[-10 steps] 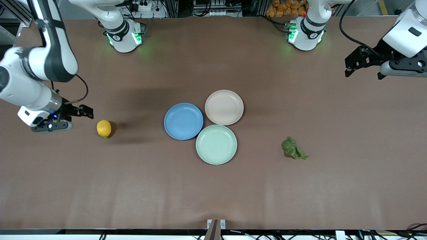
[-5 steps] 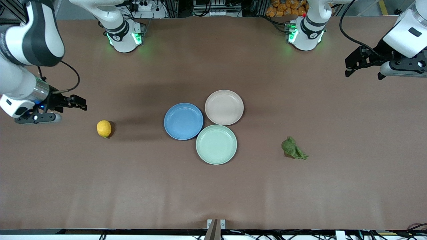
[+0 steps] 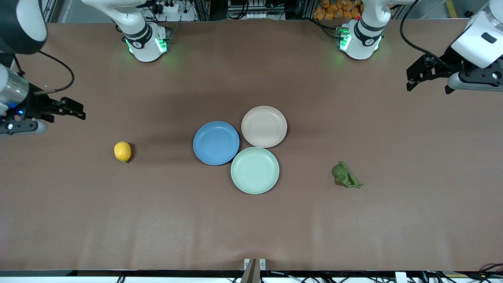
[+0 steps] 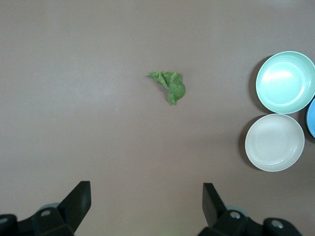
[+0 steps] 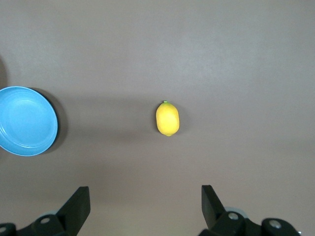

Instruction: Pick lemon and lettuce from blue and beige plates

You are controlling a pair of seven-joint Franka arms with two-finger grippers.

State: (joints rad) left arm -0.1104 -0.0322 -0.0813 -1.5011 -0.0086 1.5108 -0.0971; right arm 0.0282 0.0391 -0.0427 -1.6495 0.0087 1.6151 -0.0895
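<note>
Both plates of the task, the blue plate and the beige plate, sit bare at mid-desk, touching each other and a mint-green plate. The lemon lies on the desk toward the right arm's end, well apart from the plates; the lettuce lies on the desk toward the left arm's end. So the picking looks done, and the step in hand is judged to be clearing away: each arm should rise clear and not sweep over its item. The right hand hangs wide and empty, as does the left hand. Both arms run off the front view's edges, and each wrist view shows its own fingertips.
</note>
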